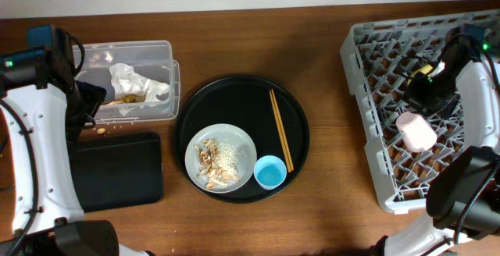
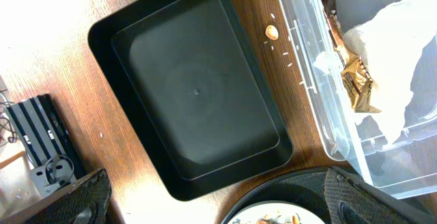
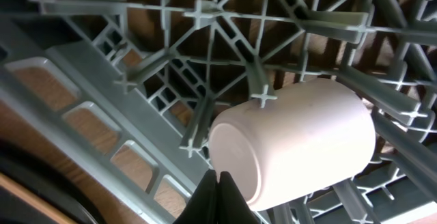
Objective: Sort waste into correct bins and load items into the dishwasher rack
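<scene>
While pink cup (image 1: 416,131) lies on side among pegs, near-left part of dishwasher rack (image 1: 355,69), right gripper (image 3: 218,191) sits just beside it, fingers pressed together, gripping nothing. Left gripper (image 2: 225,200) spread wide, empty, above flat black tray (image 2: 194,91). Advice: raise right arm straight up clear of pegs before crossing left to light-blue cup (image 1: 269,172).

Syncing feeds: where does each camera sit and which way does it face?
Overhead: above the table, facing straight down on round black tray and dishwasher rack; both arms at the sides.
Left wrist: down onto flat black tray and clear tub; left gripper at bottom.
Right wrist: close over the rack's pink cup; right gripper at bottom.
Shared: pink cup, in overhead and right wrist.
</scene>
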